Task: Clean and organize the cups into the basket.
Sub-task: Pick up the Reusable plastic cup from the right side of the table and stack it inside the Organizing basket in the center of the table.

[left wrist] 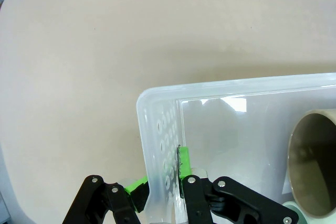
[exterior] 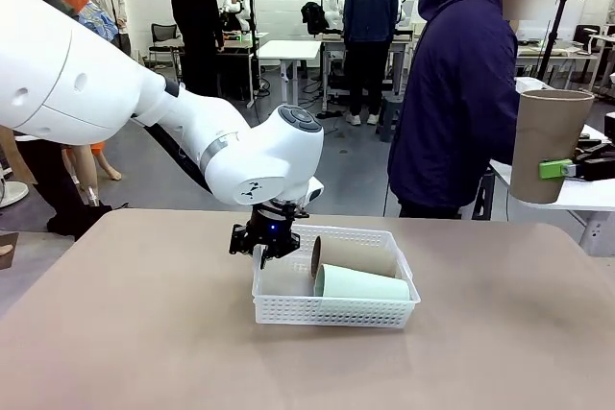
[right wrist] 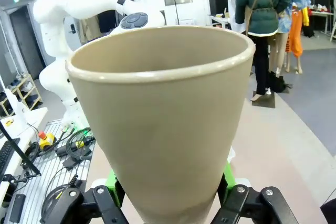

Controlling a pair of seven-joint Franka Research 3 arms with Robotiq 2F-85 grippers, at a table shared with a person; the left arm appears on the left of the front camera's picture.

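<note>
So, starting at the left: the left arm (exterior: 144,103) reaches in over the tabletop (exterior: 144,333), and the left fingers (left wrist: 184,165) are pinched narrow onto the short end wall of the white basket (exterior: 288,309) — one green pad outside the lattice, one inside. My guess is that grip is there to steady the basket so it doesn't skate around while cups go in. The basket sits roughly mid-tabletop.

Inside it, a tan cup (exterior: 356,254) lies on its side along the far wall, open mouth toward the pinched end. The mint cup (exterior: 363,283) lies right alongside on the near side, looks like touching it. Lying down makes sense, since the walls are low and the cups are tall.

A person in a dark blue jacket (exterior: 461,93) stands at the far side, right of the middle. I can't make out their hands.

Far right, the second tan cup (exterior: 548,141) hangs upright, mouth up, well above the tabletop and well apart from the basket. The right fingers (exterior: 551,169) are spread wide around its lower part, pads on either side.

So two are in and one is in the air. I'd say it needs tipping sideways to fit — and the free room looks closest to the pinched end, so that could get tight.
</note>
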